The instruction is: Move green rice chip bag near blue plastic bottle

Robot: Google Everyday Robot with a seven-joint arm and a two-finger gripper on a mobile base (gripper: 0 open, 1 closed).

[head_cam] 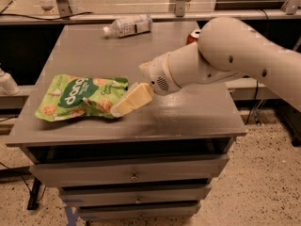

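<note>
1. Here, bright green crinkly rice chip bag [80,98], flat at eight o'clock on the grey metal table [188,121].
2. At its three o'clock edge, cream gripper [120,108] on a white arm, wide open; contact impossible to tell.
3. Well apart at twelve o'clock, small pale plastic bottle [128,26], lying sideways.
4. At two o'clock, red can [192,36], partly hidden.

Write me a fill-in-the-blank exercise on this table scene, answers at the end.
The robot's cream hand is at the edge of the bright ____ crinkly rice chip bag.
The small clear plastic bottle lies on its ____ near the grey table's far edge.
The red cola can is partly hidden behind the robot's white ____.
Missing words: green; side; arm.
</note>
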